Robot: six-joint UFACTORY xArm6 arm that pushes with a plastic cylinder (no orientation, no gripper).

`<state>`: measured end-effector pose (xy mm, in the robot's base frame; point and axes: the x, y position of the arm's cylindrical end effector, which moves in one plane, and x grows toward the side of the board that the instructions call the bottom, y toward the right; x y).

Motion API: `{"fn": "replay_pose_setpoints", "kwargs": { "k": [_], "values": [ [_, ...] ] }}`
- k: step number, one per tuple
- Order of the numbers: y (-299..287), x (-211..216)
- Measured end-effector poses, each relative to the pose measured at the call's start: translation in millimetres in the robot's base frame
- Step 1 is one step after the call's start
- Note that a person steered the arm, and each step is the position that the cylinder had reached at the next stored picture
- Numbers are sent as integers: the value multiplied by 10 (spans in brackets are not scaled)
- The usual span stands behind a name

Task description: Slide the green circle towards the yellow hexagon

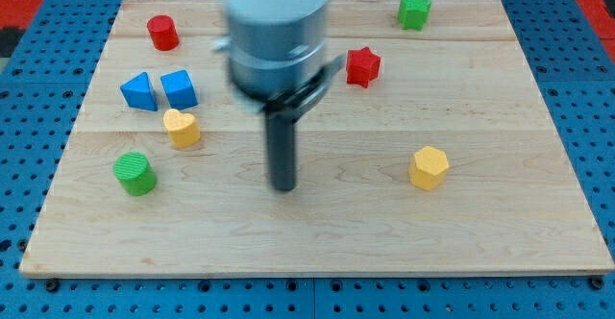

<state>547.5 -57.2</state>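
Observation:
The green circle (135,173) stands near the board's left edge, toward the view's bottom. The yellow hexagon (429,167) stands on the right half of the board at about the same height in the view. My tip (282,186) rests on the board between them, roughly midway, well to the right of the green circle and touching no block. The arm's grey body (277,31) hangs above the board's top middle and hides what is behind it.
A yellow heart-like block (182,127) sits just up-right of the green circle. Two blue blocks (139,91) (179,88) lie above it. A red cylinder (162,33) is at the top left, a red star (362,66) right of the arm, a green star (414,12) at the top right.

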Motion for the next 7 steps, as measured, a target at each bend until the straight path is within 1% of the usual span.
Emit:
{"fn": "replay_pose_setpoints", "kwargs": {
  "k": [1,2,3,4,5,6,7],
  "values": [
    [-1068,478],
    [-2046,258],
    [-2011,-176],
    [-1617,-494],
    [-674,-547],
    [-701,-177],
    [-975,340]
  ]
}}
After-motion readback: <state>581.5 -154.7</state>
